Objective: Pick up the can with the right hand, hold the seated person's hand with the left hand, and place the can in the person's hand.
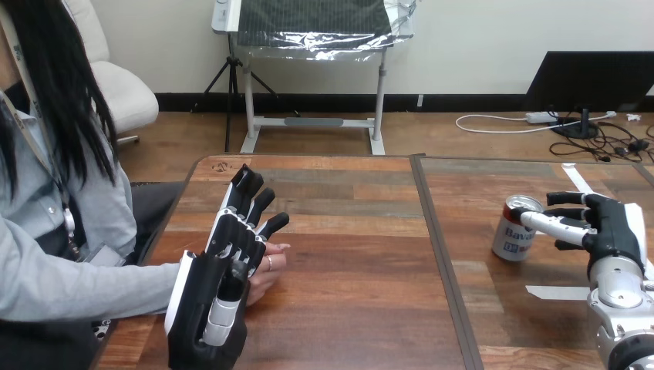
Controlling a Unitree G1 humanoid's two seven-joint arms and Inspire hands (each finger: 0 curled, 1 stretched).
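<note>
Left robot hand [216,297] flat over person's hand [270,267] | right robot hand [613,229] open beside can [514,235]

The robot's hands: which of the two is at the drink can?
The right hand, at the view's right, with its fingers reaching to the can. The left hand lies over the person's hand instead.

The can [509,248] carries blue lettering [520,240] on its white side. The word runs round the curve, so it shows only in part.
</note>
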